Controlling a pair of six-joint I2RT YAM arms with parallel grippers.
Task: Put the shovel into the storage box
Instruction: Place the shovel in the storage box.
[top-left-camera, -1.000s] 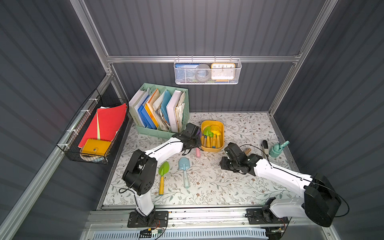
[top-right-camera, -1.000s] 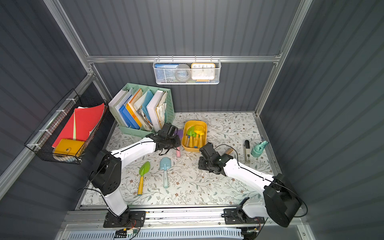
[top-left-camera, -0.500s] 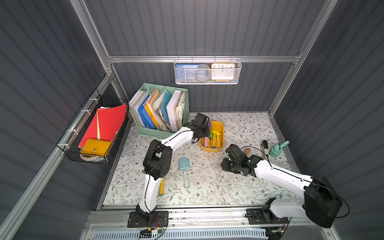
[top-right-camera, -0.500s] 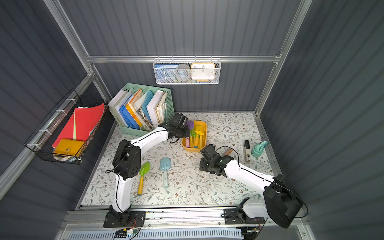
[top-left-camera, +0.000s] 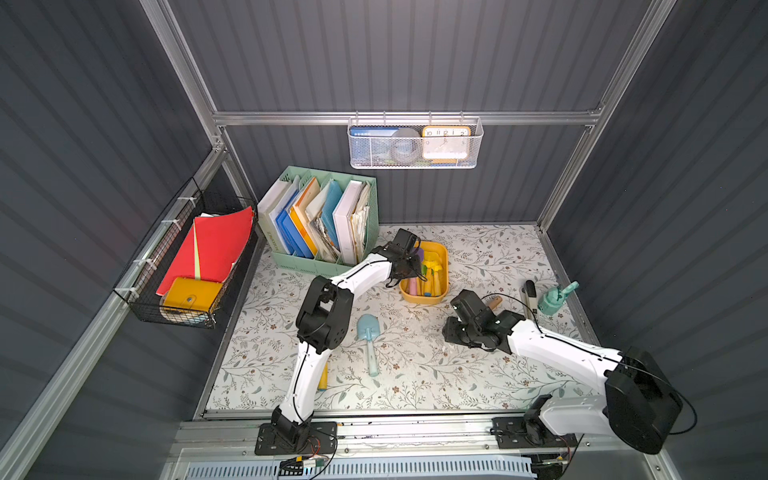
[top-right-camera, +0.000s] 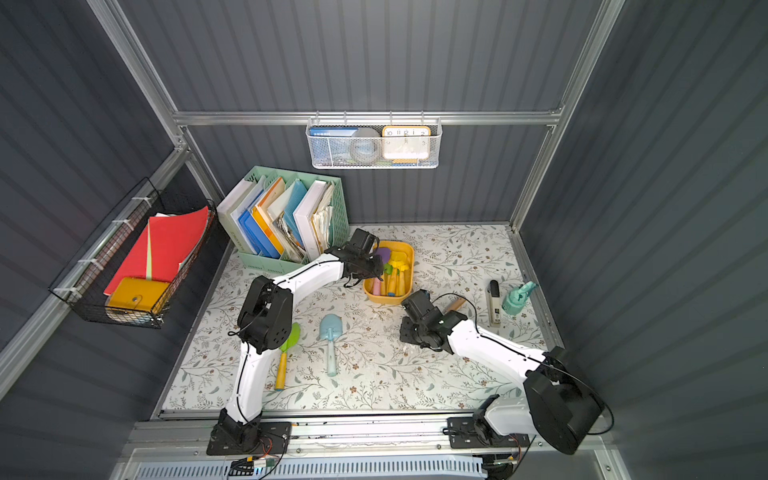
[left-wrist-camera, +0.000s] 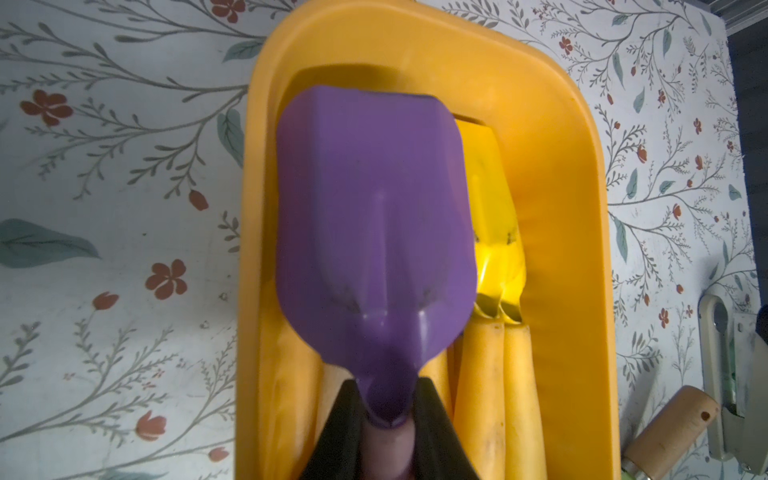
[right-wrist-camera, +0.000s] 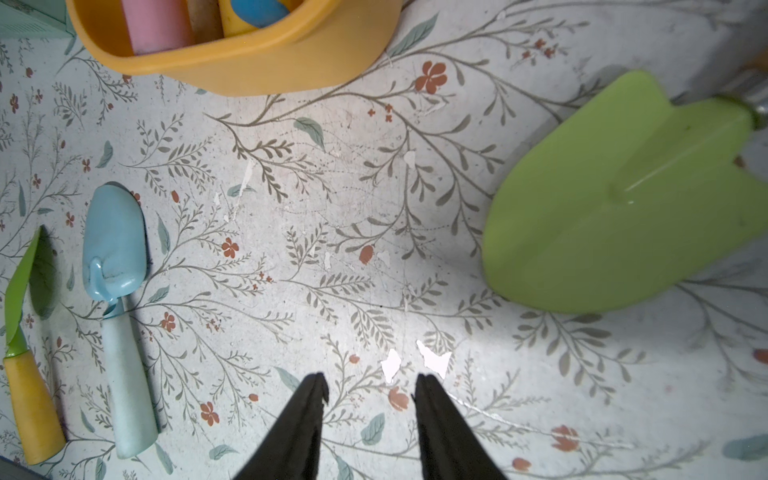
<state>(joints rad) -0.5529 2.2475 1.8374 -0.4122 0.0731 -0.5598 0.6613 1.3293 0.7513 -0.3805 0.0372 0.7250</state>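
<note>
**Purple shovel inside the storage box rim, left jaws clamped on its neck**

Your left gripper (left-wrist-camera: 386, 401) has its jaws closed on the purple shovel (left-wrist-camera: 374, 216). They pinch the narrow neck where the blade runs into the handle. In the left wrist view the blade lies lengthwise within the rim of the storage box (left-wrist-camera: 552, 199). It covers several orange handles already in there, and a yellow toy tool (left-wrist-camera: 492, 232) sits just beside it. You cannot tell whether the blade rests on those tools or hangs just above them.

In both top views the gripper sits at the long side of the storage box (top-left-camera: 424, 297) that faces the mint-green file organiser (top-left-camera: 320, 266). A sliver of purple shows over the box's far half.

Your right gripper (right-wrist-camera: 370, 388) has its jaws parted with nothing between them. It is low over the floral mat (right-wrist-camera: 332, 208), off the box's near short end and close to it.

A light-green trowel (right-wrist-camera: 615, 208) with a wooden handle lies on the mat off that same end of the box, near the right gripper.

A light blue shovel (top-left-camera: 368, 328) and a green shovel (top-right-camera: 293, 334) with a yellow handle lie side by side on the mat. Both are well apart from the box, on the side toward the arm bases.
</note>
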